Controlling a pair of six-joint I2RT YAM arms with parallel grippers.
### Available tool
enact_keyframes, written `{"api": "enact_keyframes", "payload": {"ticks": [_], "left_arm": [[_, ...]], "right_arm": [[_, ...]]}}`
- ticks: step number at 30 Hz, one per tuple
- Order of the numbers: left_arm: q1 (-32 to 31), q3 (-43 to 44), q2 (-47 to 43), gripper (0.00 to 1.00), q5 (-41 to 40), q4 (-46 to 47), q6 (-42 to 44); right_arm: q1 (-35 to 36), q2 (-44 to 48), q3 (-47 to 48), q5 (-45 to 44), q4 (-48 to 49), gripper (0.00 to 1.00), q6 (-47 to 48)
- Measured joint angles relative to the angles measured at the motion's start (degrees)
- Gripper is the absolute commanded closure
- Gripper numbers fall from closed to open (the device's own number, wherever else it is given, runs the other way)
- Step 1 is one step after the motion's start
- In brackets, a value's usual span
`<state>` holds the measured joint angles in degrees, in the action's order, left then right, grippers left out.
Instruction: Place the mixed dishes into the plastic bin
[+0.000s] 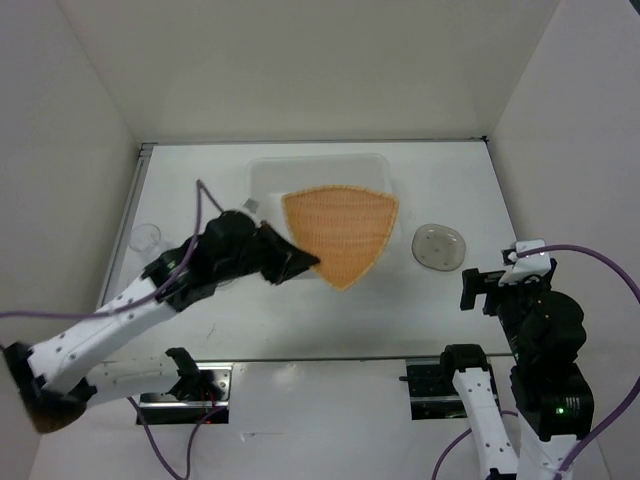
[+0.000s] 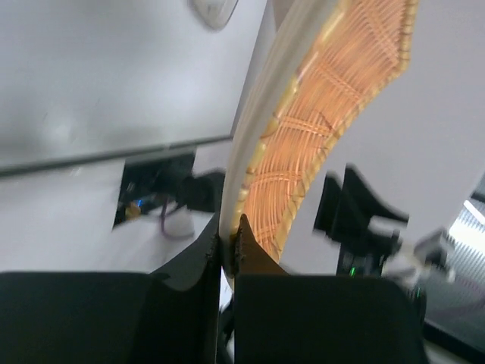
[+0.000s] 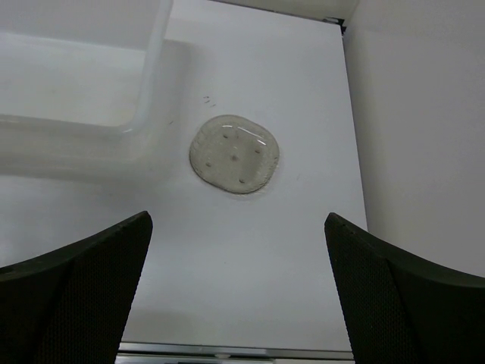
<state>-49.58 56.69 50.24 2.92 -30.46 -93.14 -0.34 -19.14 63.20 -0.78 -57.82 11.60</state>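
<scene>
Left hand [image 1: 300, 262] pinches the orange plate [image 1: 340, 232] by its near edge, holding it over the near wall of the bin [image 1: 265, 172], right hand [image 1: 478, 290] spread beside the saucer [image 1: 439, 247] on the tabletop [image 1: 400, 320]; with so thin an edge grip the plate might swing or slip, catching the rim or landing outside.

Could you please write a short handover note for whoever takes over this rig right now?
Left gripper: shut on the rim of the orange plate, holding it over the near side of the bin.
Right gripper: open, empty, above the table near the saucer.
On the table: the saucer right of the bin, a clear cup left of it.
Done: no dish visibly in the bin.
To do: release the plate, then saucer and cup.
</scene>
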Motion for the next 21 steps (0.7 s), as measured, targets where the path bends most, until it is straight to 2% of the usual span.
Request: {"api": "enact_keyframes", "payload": {"ticks": [5,9,13,17,21], "left_arm": [[4.17,19.21,28.13,1.00,-2.34,7.21,2.84],[6.88,26.82,42.27,1.00,-5.62,8.92,1.53],[8.79,33.94,51.47,1.00,-10.03,5.49,-0.50],[10.40,39.15,56.00,1.00,-13.57,4.02,-3.30],[11.43,41.79,58.01,1.00,-15.69,3.63,-7.39]], "right_arm": [[-0.04,-0.02,0.63,0.35,0.13,0.01,0.09],[-0.07,0.02,2.71,1.09,5.84,0.01,2.40],[-0.07,6.86,-5.29,-0.02,18.34,0.01,4.68],[-0.07,15.82,-15.74,1.03,22.38,0.01,5.70],[-0.09,18.69,-21.22,2.27,25.70,0.01,6.14]]}}
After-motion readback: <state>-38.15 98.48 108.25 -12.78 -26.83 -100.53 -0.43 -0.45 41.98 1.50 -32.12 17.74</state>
